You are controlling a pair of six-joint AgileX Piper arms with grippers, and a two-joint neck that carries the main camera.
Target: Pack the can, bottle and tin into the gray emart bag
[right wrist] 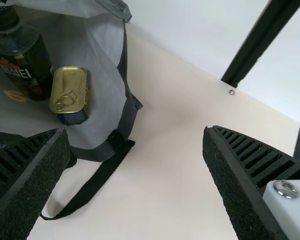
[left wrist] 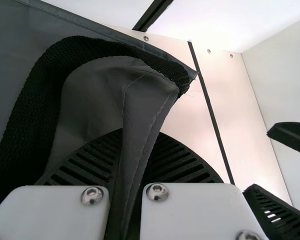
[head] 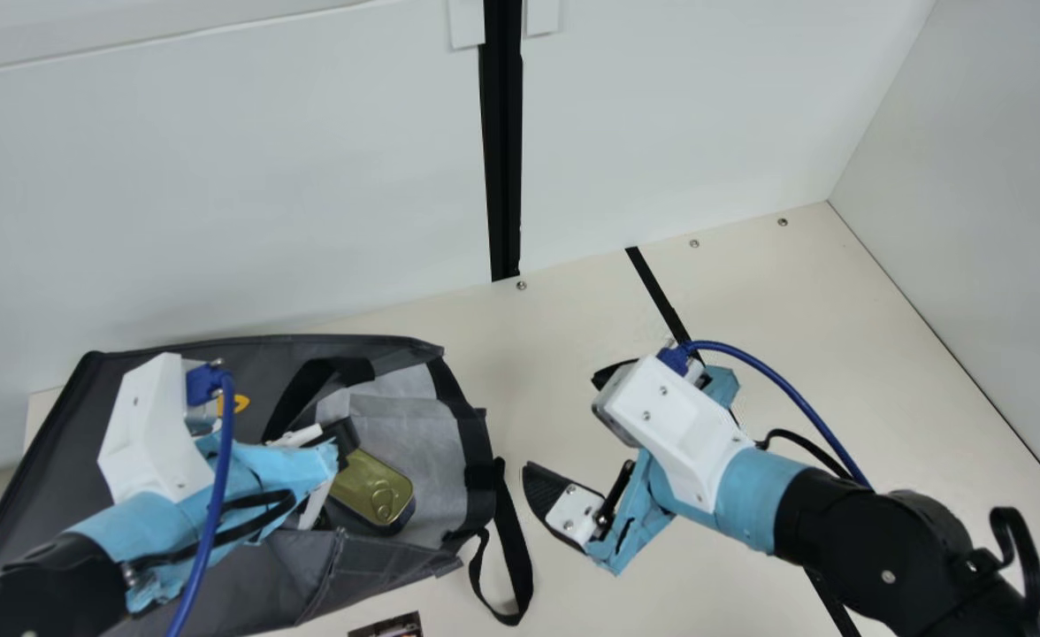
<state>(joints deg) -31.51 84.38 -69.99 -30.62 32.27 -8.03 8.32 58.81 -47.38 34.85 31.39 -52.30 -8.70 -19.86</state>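
While the left gripper (left wrist: 140, 137) is pinching a fold of the gray fabric emart bag (head: 51, 478) between its ribbed fingers, the packing step is seemingly nearing its close. Inside the open mouth, the rectangular gold-topped tin with a ring pull (right wrist: 70, 90) is resting just beside the dark, black-capped bottle (right wrist: 27, 60). Whether the can is lying in there too, the views are not settling, so the count is remaining unsure. The right gripper (head: 569, 423) is hanging over the cream table (head: 715, 593) near the mouth, its fingers spread apart and grasping nothing, while a black webbing handle (head: 513, 548) is trailing onto the table beside the bag.

If the can is already sitting inside, the next move is probably calling for the left gripper to ease open and back off without tugging the cloth. If it is waiting outside, the left gripper is needing to hold the mouth wide while the right is fetching it. A hasty release could be letting the bag sag over its contents.
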